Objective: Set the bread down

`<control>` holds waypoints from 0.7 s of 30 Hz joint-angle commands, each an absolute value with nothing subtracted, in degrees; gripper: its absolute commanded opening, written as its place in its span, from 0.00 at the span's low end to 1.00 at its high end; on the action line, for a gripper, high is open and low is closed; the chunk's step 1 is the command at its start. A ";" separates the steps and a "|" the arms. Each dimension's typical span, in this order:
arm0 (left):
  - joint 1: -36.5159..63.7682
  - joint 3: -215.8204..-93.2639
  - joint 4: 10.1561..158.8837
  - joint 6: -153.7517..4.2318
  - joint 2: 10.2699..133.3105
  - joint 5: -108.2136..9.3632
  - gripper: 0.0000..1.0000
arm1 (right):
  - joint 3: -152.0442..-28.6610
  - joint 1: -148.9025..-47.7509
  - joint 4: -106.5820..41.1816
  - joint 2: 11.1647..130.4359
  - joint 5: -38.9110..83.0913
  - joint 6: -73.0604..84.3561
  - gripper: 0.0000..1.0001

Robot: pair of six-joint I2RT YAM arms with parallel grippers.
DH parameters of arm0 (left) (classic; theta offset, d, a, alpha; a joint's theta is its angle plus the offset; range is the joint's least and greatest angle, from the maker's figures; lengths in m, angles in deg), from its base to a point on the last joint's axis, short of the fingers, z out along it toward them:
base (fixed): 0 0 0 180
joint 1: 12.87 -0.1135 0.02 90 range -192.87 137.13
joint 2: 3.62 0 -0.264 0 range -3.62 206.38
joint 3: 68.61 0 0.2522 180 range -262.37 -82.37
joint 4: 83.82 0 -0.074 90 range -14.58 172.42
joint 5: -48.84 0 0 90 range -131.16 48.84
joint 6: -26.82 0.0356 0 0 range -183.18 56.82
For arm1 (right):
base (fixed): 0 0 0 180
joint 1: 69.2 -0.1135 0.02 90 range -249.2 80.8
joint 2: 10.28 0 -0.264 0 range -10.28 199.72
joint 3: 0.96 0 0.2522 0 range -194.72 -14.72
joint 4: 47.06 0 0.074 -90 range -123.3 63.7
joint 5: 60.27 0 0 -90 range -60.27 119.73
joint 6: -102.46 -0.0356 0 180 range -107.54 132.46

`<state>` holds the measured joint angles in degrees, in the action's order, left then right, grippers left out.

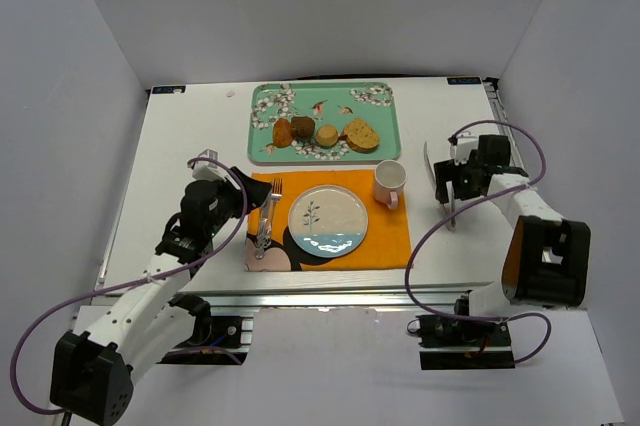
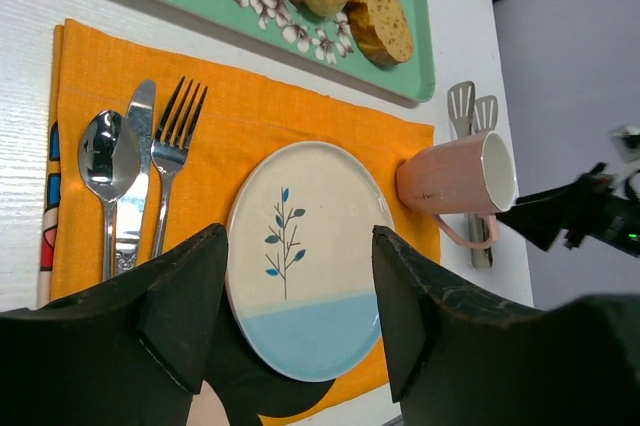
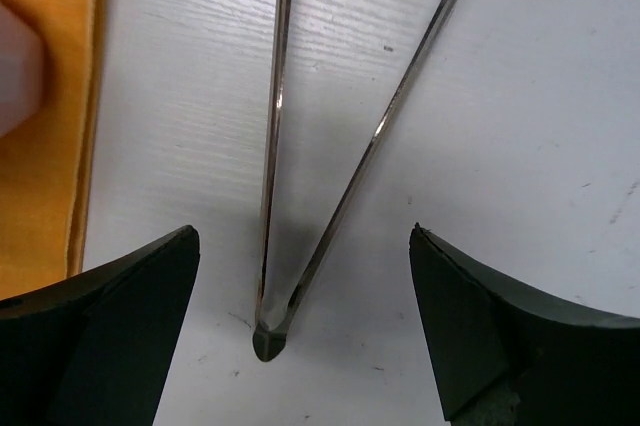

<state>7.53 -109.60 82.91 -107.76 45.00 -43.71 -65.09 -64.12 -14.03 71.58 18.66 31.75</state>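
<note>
The bread is a golden slice on the green floral tray, to the right of a round tan piece. A white and blue plate sits on the orange placemat; it also shows in the left wrist view. My left gripper is open and empty, well above the table near the cutlery. My right gripper is open, its fingers on either side of the hinge end of metal tongs lying on the table.
The golden slice lies at the tray's right. A pink mug stands right of the plate. A fork, knife and spoon lie on the placemat's left. White walls enclose the table.
</note>
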 commanded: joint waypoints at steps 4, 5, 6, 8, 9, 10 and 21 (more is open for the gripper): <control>7.43 -108.65 82.77 -107.74 39.90 -43.54 0.69 | -67.01 -67.96 -18.61 78.66 27.18 23.99 0.89; 7.43 -108.22 82.59 -108.00 39.19 -43.36 0.69 | -67.54 -68.23 -18.70 81.01 27.88 23.02 0.89; 7.43 -107.95 80.76 -108.27 38.49 -43.10 0.69 | -68.06 -68.32 -18.53 82.08 28.49 21.97 0.88; 7.43 -107.16 80.14 -109.14 36.47 -42.31 0.69 | -69.47 -68.50 -18.88 84.71 29.37 20.11 0.85; 7.43 -106.90 79.87 -109.50 35.85 -42.05 0.69 | -69.47 -68.41 -19.49 85.16 31.29 19.85 0.83; 7.43 -106.63 79.61 -109.76 34.72 -41.96 0.69 | -69.30 -68.41 -20.28 85.60 31.75 19.58 0.82; 7.43 -107.16 77.23 -110.29 32.77 -39.76 0.69 | -68.51 -68.41 -21.61 89.21 30.26 19.05 0.36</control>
